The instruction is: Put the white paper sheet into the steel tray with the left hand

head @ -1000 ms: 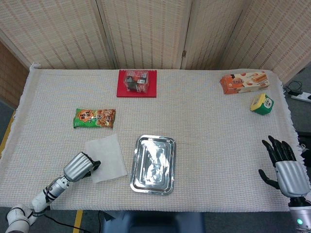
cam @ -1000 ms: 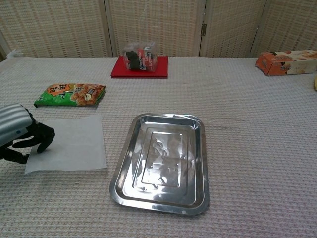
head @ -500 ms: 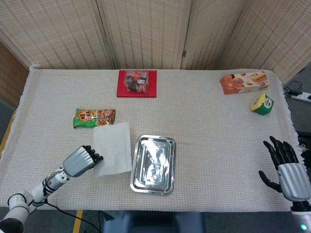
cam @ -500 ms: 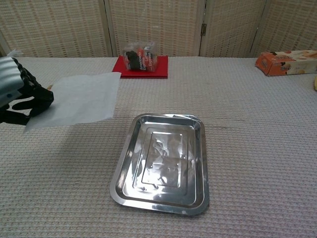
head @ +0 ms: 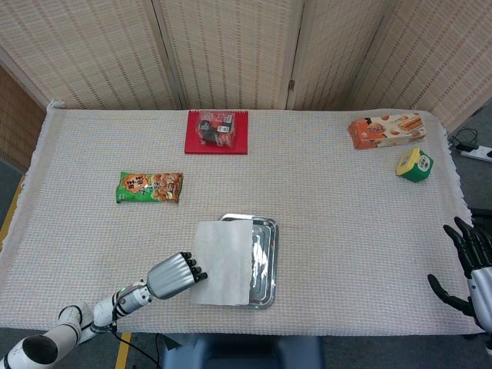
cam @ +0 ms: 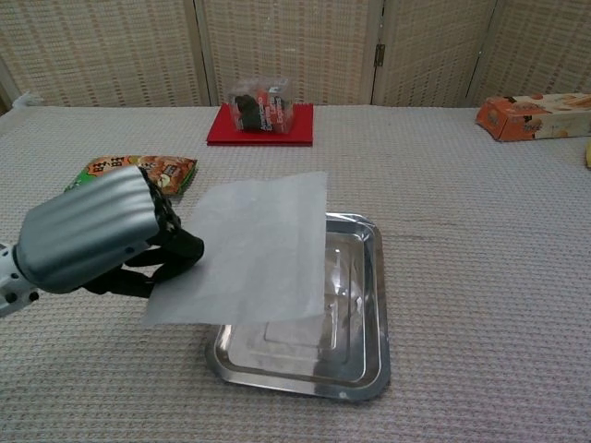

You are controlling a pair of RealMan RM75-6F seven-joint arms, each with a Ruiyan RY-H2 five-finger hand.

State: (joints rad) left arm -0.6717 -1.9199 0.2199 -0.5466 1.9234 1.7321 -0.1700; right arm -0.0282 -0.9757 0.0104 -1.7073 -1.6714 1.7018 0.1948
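The left hand (cam: pixel 97 231) pinches the white paper sheet (cam: pixel 254 247) by its near-left edge, fingers curled around it, and the sheet hangs flat above the left half of the steel tray (cam: pixel 355 314), off the table. From the head view the sheet (head: pixel 224 263) covers the tray's left side and overhangs its left rim. To land it well, I'd say carry it a little further right so it centres over the tray, lower it level, then let go only once it touches the steel; a light sheet can slide off. The right hand (head: pixel 477 270) waits at the table's right edge, fingers spread, holding nothing.
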